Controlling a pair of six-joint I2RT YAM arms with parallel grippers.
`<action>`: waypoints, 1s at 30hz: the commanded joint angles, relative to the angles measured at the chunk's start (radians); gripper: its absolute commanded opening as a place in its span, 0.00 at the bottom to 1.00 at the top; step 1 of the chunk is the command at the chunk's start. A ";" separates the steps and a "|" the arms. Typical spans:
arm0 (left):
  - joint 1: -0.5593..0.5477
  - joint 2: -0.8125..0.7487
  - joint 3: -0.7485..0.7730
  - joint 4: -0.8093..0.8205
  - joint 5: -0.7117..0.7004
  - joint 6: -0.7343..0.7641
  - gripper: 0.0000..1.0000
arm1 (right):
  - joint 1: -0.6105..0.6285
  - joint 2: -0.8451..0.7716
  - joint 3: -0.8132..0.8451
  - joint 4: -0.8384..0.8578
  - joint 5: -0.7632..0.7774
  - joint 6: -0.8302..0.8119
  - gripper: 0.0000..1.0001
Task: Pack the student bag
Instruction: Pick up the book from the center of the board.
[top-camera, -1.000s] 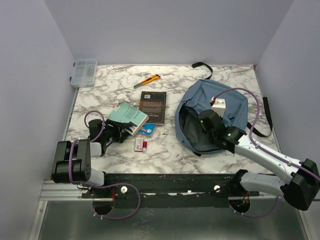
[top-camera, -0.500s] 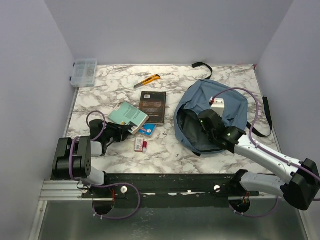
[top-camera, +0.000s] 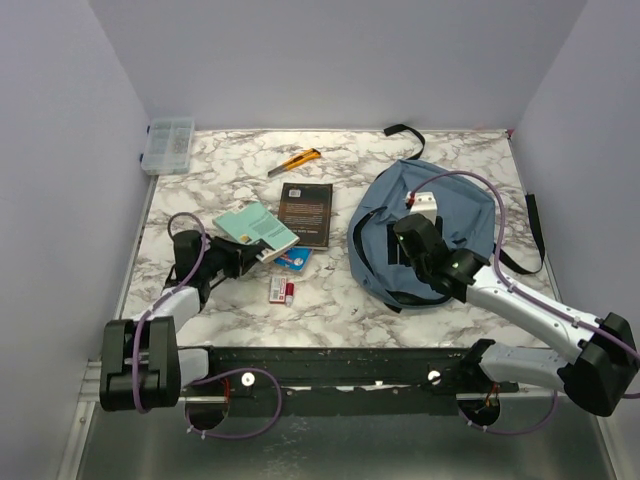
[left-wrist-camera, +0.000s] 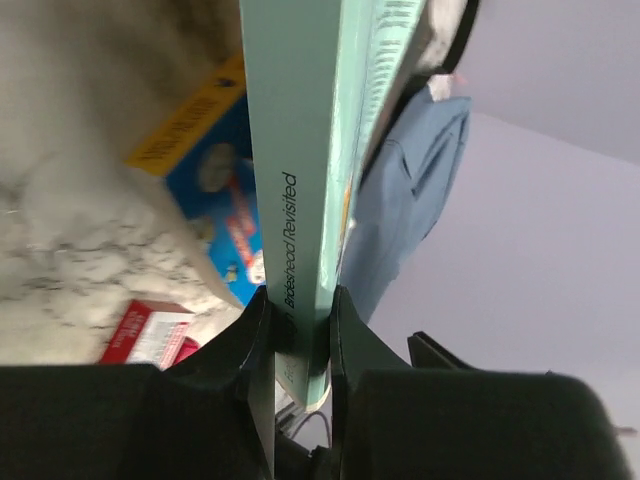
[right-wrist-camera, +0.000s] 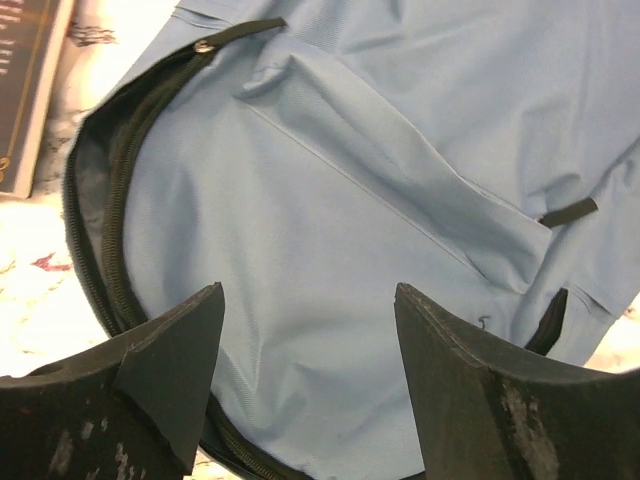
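The student bag (top-camera: 450, 205) is a dusty-blue backpack lying at the right of the table, its dark zippered opening facing left. My right gripper (top-camera: 407, 243) hangs open just above the bag's fabric (right-wrist-camera: 330, 190), and nothing lies between its fingers (right-wrist-camera: 180, 340). My left gripper (top-camera: 243, 256) is shut on the near end of a teal paperback (top-camera: 256, 225). In the left wrist view the book's spine (left-wrist-camera: 300, 150) is pinched between the jaws of that gripper (left-wrist-camera: 300, 325), and the bag (left-wrist-camera: 410, 190) shows beyond it.
A dark book (top-camera: 305, 213) lies between the teal book and the bag. A blue card packet (top-camera: 297, 259) and a small red box (top-camera: 281, 290) sit near the left gripper. A yellow utility knife (top-camera: 295, 160) and a clear organiser box (top-camera: 168, 145) lie at the back.
The left gripper has closed on the teal book, and that arm's base has turned. The right gripper has opened, let go of the bag's fabric and shifted slightly left.
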 joint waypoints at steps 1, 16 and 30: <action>-0.043 -0.157 0.185 -0.253 -0.051 0.200 0.00 | 0.000 0.017 0.047 0.048 -0.103 -0.081 0.74; -0.404 -0.072 0.778 -0.674 -0.183 0.459 0.00 | 0.011 -0.063 0.040 0.182 -0.420 -0.070 1.00; -0.514 0.052 0.894 -0.836 -0.076 0.254 0.00 | 0.284 -0.009 0.099 0.351 -0.282 -0.344 1.00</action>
